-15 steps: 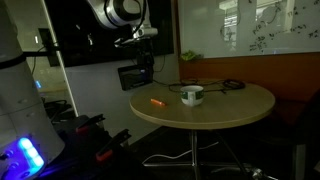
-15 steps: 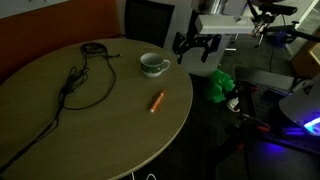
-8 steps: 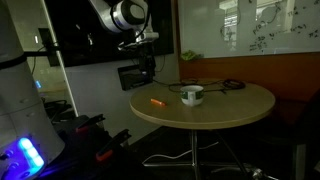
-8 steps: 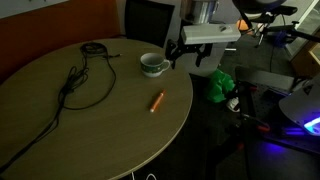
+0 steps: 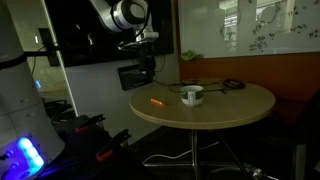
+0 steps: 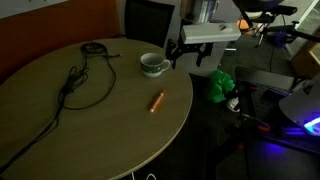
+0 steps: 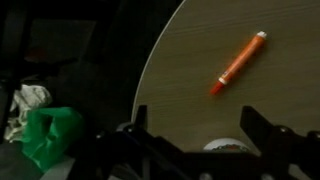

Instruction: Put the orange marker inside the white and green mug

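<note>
The marker (image 6: 156,101) lay flat on the desk (image 6: 60,130) near the mug (image 6: 153,65): likely light, rigid, slick; best pinched mid-barrel. The end effector (image 7: 195,125) hung wide open, empty.

Marker (image 6: 156,101) lies flat on the counter (image 6: 60,130) near its edge, apart from the mug (image 6: 153,65), which stands upright farther along that edge. Cable (image 6: 85,80) sprawls farther in across the counter, touching neither. Gripper (image 6: 190,58) hangs over the rim, just beside the mug. In the wrist view the mug (image 7: 228,146) shows low between the jaws, marker (image 7: 238,63) beyond it.
</note>
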Controlling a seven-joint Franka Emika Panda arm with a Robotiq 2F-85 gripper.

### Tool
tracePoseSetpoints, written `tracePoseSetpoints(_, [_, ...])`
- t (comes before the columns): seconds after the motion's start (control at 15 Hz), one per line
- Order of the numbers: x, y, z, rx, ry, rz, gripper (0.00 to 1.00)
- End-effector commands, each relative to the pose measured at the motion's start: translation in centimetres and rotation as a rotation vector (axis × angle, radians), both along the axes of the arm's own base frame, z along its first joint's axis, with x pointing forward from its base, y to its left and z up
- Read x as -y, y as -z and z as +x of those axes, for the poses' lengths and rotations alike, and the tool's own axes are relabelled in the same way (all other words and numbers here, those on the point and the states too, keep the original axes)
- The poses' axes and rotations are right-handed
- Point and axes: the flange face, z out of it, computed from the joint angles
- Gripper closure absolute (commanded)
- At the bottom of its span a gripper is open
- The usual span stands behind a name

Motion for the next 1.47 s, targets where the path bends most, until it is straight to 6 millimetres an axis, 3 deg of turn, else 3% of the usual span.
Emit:
tracePoseSetpoints(0.0, [-0.5,1.7,1.2,0.02,0.177,0.005,0.0])
tracePoseSetpoints(0.33, [-1.3,5.7,3.9,0.007,0.358,-0.005,0.0])
tracePoseSetpoints(0.8, [-2.1,12.1,7.2,-0.037,0.365,-0.014,0.0])
tracePoseSetpoints(1.07, [-3.2,14.0,8.7,-0.002,0.419,-0.01,0.17])
tracePoseSetpoints(1.13, [-3.5,14.4,8.9,0.002,0.43,-0.013,0.36])
tracePoseSetpoints(1.27, [-3.7,15.0,8.9,0.005,0.444,-0.024,0.43])
tracePoseSetpoints(1.4, [-3.9,15.2,9.0,0.015,0.454,-0.028,0.58])
